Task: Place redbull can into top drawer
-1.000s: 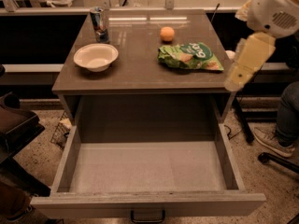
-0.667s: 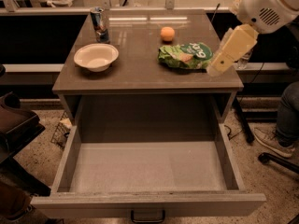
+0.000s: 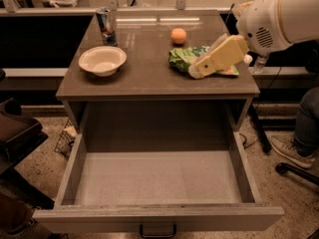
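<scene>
The redbull can [image 3: 105, 25], blue and silver, stands upright at the back left of the tabletop, behind a white bowl [image 3: 102, 59]. The top drawer [image 3: 159, 217] is pulled fully open below the table, with its grey floor bare and a dark handle [image 3: 157, 230] on its front panel. My gripper [image 3: 194, 72] hangs from the white arm [image 3: 279, 19] at the right. It hovers over the right side of the tabletop, above the green bag, far from the can. It holds nothing that I can see.
A green snack bag [image 3: 182, 58] and an orange [image 3: 178, 35] lie on the right half of the tabletop [image 3: 144, 78]. A clear bottle [image 3: 259, 62] stands past the table's right edge. A person's leg and shoe [image 3: 291, 148] are at the right, and a dark chair [image 3: 17, 128] at the left.
The arm has swung left, from beyond the table's right edge to over the tabletop above the green bag. The can, the bowl and the drawer have not moved.
</scene>
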`<state>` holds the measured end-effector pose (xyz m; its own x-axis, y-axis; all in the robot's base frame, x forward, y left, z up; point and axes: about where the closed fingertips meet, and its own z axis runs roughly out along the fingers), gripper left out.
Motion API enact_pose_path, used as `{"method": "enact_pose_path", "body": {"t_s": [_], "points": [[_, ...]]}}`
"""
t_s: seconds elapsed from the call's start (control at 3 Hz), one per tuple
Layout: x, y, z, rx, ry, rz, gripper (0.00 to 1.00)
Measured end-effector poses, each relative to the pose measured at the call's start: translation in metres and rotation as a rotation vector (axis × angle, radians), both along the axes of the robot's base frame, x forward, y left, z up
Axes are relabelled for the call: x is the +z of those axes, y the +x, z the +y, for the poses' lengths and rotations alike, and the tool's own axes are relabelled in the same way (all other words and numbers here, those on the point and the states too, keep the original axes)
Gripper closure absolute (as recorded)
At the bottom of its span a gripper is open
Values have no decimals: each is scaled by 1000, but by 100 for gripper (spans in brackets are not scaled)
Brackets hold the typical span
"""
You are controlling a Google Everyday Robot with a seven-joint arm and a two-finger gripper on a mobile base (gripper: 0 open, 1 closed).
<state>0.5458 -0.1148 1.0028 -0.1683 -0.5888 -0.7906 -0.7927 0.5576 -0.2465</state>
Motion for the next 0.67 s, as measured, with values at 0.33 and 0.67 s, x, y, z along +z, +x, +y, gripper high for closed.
{"method": "enact_pose_path", "body": {"t_s": [0.33,0.67], "points": [[8,14,19,-60,133,-76,0],[12,17,18,-69,133,-92,0]]}}
